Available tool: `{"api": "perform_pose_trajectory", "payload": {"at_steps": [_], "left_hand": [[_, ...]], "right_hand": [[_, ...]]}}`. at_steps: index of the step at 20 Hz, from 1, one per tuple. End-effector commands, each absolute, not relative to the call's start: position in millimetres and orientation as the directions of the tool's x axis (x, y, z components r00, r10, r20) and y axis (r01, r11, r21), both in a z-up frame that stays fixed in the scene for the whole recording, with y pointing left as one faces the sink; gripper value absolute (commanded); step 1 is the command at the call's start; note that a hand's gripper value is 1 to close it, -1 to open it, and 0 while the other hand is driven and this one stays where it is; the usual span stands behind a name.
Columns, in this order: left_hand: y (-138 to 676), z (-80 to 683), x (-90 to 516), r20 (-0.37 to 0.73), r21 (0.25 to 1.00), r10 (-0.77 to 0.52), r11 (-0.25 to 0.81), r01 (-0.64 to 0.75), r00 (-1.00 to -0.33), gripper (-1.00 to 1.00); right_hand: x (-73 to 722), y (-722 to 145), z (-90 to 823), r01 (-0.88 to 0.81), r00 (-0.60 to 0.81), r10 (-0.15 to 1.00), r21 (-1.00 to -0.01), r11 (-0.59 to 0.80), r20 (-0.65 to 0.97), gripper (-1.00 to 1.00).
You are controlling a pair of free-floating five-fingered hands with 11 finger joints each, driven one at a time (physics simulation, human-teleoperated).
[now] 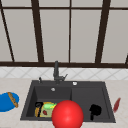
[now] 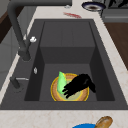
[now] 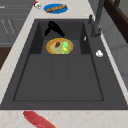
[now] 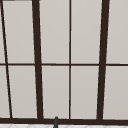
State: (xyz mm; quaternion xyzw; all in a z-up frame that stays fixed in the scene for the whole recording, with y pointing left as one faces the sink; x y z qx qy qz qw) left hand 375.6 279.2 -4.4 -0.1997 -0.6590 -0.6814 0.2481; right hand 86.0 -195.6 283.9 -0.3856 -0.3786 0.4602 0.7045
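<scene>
**Ana:** What am I looking at, biggest first?

**Me:** I see a wide window (image 4: 70, 60) with dark bars behind a pale stone counter (image 1: 15, 85). Set into the counter is a black sink (image 2: 67, 32), deep basin on its left half, shallow shelf on its right, with a dark tap (image 1: 56, 72) at the back edge. A blue plate (image 1: 6, 102) carrying a bread roll sits off the sink's left edge, and a red strip (image 1: 116, 104) lies on the counter off the right edge.

**Ana:** Anything blocked?

**Me:** Yes. A big red ball (image 1: 67, 115) hangs close before the front camera and hides part of the basin from the front. What the red strip is, I cannot make out.

**Ana:** And the plate in the basin?

**Me:** A yellow-rimmed plate (image 3: 51, 47) lies on the basin floor, towards the front wall, with a green piece (image 2: 61, 81) and a small red bit (image 3: 57, 44) on it.

**Ana:** The hands?

**Me:** My left hand (image 2: 77, 85) hangs over that plate, fingers loosely spread, grasping nothing. My right hand (image 1: 95, 110) only lines up with the shelf in the front view; I cannot tell how its fingers sit.
</scene>
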Motion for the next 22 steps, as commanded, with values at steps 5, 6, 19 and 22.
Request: {"api": "perform_pose_trajectory", "payload": {"at_steps": [5,6,19,22], "left_hand": [[278.1,-10.2,375.9,0.739,0.666,-0.076,-0.068,0.743,-0.67,-1.0],[277.9,-11.1,375.9,0.75,0.653,-0.078,-0.069,0.754,-0.657,-1.0],[244.3,-68.6,394.0,0.738,0.66,-0.14,-0.058,0.749,-0.66,-1.0],[248.6,-68.7,401.7,0.713,0.663,-0.231,-0.088,0.744,-0.662,-1.0]], "right_hand": [[86.0,-195.6,283.9,-0.356,0.29,0.94,-0.892,0.279,0.179,0.0],[86.0,-195.6,283.9,-0.356,0.29,0.94,-0.892,0.279,0.179,0.0],[86.0,-195.6,283.9,-0.356,0.29,0.94,-0.892,0.279,0.179,0.0],[86.0,-195.6,283.9,-0.356,0.29,0.94,-0.892,0.279,0.179,0.0]]}}
